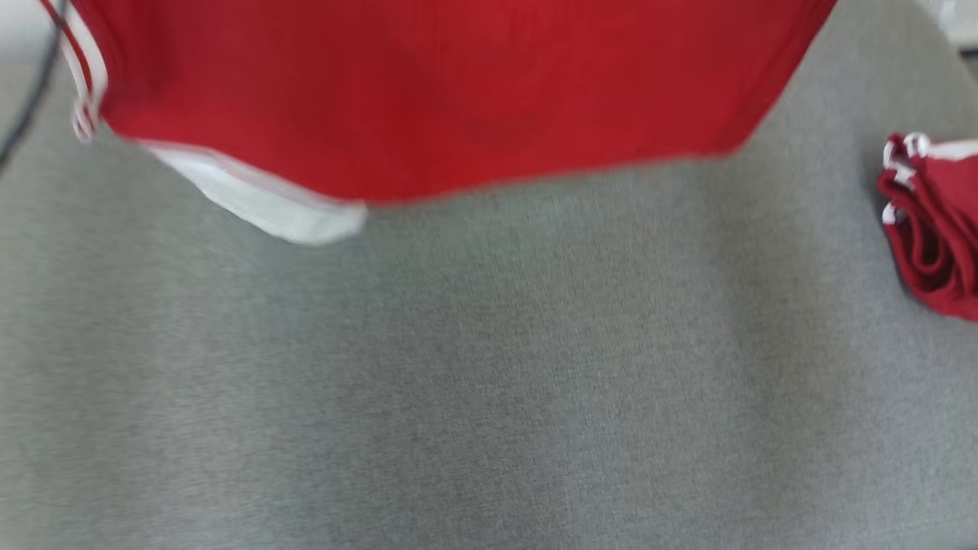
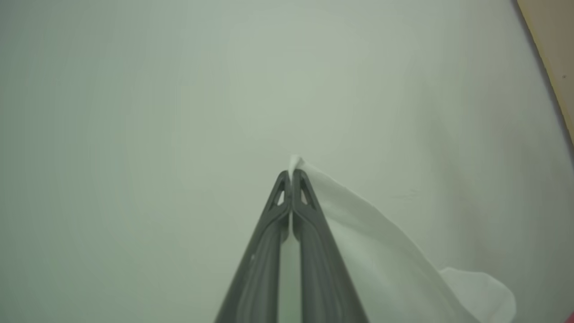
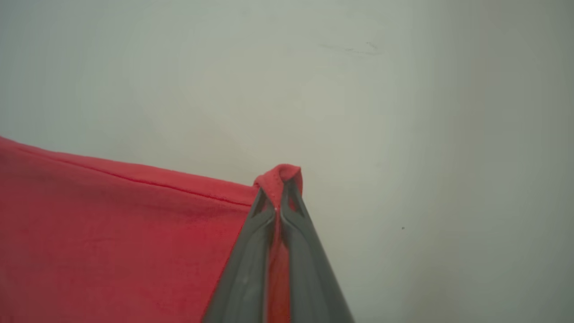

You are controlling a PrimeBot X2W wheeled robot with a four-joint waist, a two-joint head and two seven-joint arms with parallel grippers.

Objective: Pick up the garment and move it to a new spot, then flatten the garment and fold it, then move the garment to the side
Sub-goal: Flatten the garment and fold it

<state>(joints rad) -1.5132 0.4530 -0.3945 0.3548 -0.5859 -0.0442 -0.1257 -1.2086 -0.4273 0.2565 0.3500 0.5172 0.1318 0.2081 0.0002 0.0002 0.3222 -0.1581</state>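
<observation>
Nearest in the head view lies the grey, cloth-covered desk (image 1: pixel 458 382), bare across the lower and middle part of the picture. At its right edge sits a folded red piece (image 1: pixel 936 244) with white trim, bunched in soft rolls and well apart from everything else.

Farther back, the red garment (image 1: pixel 458 92) spreads across the top of the view. A white panel (image 1: pixel 267 198) hangs from its lower left corner, and white stripes run down its left side. The picture is blurred here, so the lower hem seems to hang just above the desk rather than lie on it, though I cannot say for sure. A dark cable (image 1: pixel 30 99) runs down the far left corner, beside the striped edge.

In the left wrist view, the left tool (image 2: pixel 291 172) has its two dark fingers pressed together on a tip of white cloth. The rest of that white cloth (image 2: pixel 372 242) falls away to the lower right of the fingers.

In the right wrist view, the right tool (image 3: pixel 276 188) is clamped on a pinch of the red hem. The fold pokes up past the fingertips, and the stitched edge of the cloth (image 3: pixel 112 233) stretches off to the left.

Behind both tools is a plain pale wall (image 2: pixel 134 112).
</observation>
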